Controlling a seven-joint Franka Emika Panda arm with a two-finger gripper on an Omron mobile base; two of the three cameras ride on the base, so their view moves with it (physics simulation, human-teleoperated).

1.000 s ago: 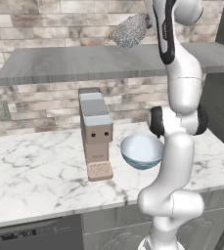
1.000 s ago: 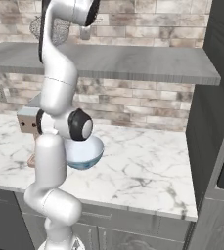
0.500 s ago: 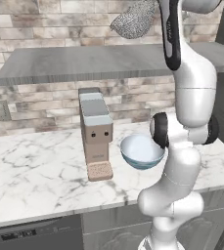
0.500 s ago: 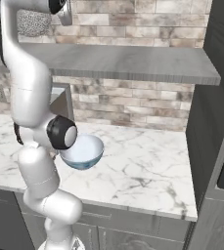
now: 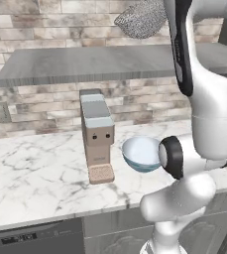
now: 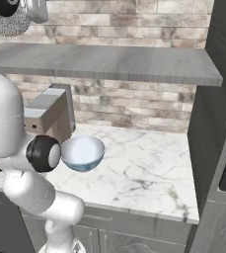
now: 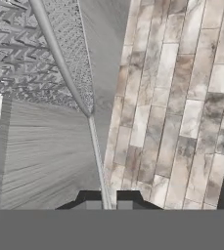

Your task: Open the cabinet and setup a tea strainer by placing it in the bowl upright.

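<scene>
The silver-grey wire-mesh tea strainer [image 5: 142,19] hangs high above the grey shelf [image 5: 85,64], at 12 o'clock in the left base view. Over the last second it has travelled up and toward 1 o'clock, so the lift looks done and the carry under way. In the hand view, the two-finger gripper [image 7: 105,201] is clamped on the strainer's slim handle, with the mesh basket at 10 o'clock. The glossy blue-white bowl [image 5: 141,154] stands empty on the marble counter [image 5: 35,168], just beside the tan coffee machine [image 5: 97,134], at its 4 o'clock. The descent into the bowl, basket kept upright, remains.
</scene>
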